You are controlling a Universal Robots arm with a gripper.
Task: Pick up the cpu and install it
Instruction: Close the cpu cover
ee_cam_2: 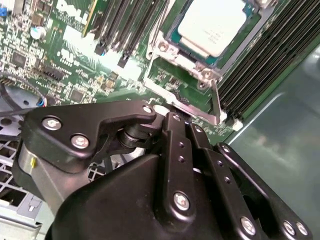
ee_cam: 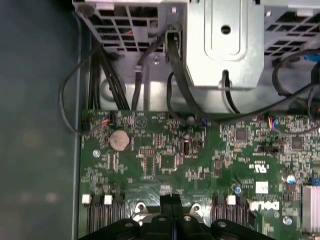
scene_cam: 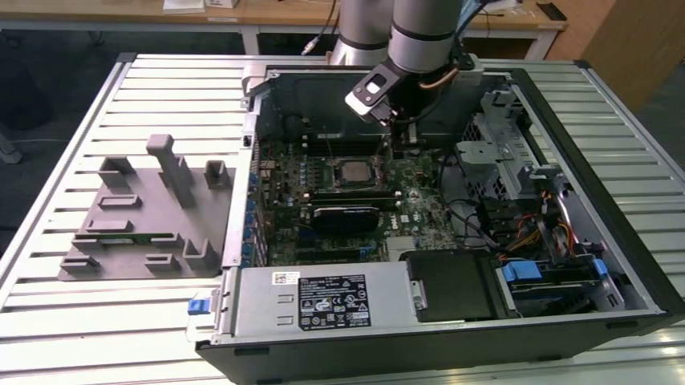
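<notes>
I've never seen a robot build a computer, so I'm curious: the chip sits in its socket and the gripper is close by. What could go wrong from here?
The cpu lies in its socket, and the metal frame seems not clamped over it, so a nudge might shift it. The gripper hangs low over the board; a sideways slip could scrape it or the memory slots nearby.
</notes>
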